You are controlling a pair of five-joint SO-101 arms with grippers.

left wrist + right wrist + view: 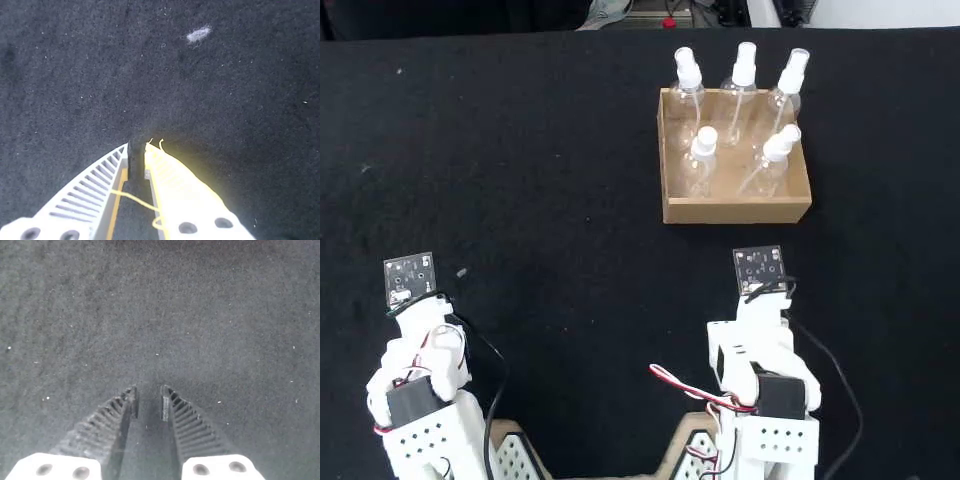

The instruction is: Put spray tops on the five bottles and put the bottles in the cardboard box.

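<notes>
The cardboard box sits on the black cloth at the back right. Inside it stand several clear bottles, each with a white spray top: three in the far row and two in the near row. Both arms are folded back at the table's near edge, far from the box. My left gripper hangs low over bare cloth, shut and holding nothing. My right gripper also hovers over bare cloth, its fingertips drawn almost together with only a thin slit and nothing between them.
The left arm and right arm stand on bases at the front edge. A speck of white lint lies on the cloth ahead of the left gripper. Black cloth covers the table.
</notes>
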